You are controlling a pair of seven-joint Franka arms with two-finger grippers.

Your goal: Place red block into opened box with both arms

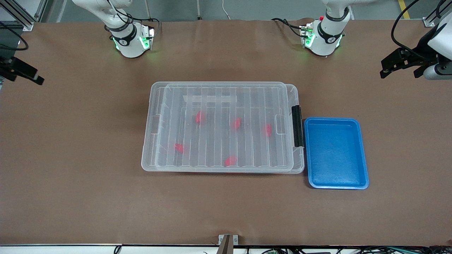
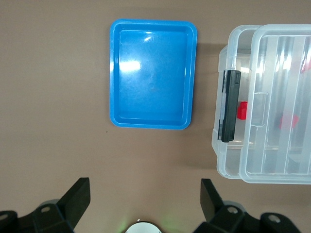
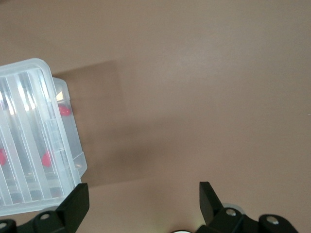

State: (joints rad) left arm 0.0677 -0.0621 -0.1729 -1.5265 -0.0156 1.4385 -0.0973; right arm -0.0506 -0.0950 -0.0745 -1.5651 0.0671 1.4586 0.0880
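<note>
Box: your clear box (image 1: 222,128) sits mid-frame, lid (image 1: 226,106) on top.
Red blocks: you see five inside; one (image 1: 231,161) is by the lower edge.
Blue tray (image 1: 335,153): just beside the box's latch (image 1: 297,126) end.
Left gripper (image 1: 402,63): fingers spread wide, holding nothing, upper right edge of the frame.
Right gripper (image 1: 23,72): fingers spread wide, holding nothing, upper left edge of the frame.

It was a robotics lab or test cell — two white arms (image 1: 129,37) stood bolted at the edge of a table (image 1: 70,158) covered in plain brown sheeting, their bases lit green. Aluminium frame rails (image 1: 17,16) rose at the corner, black cables (image 1: 402,24) trailed across a grey floor — nothing domestic showed, only a rigged workbench.
</note>
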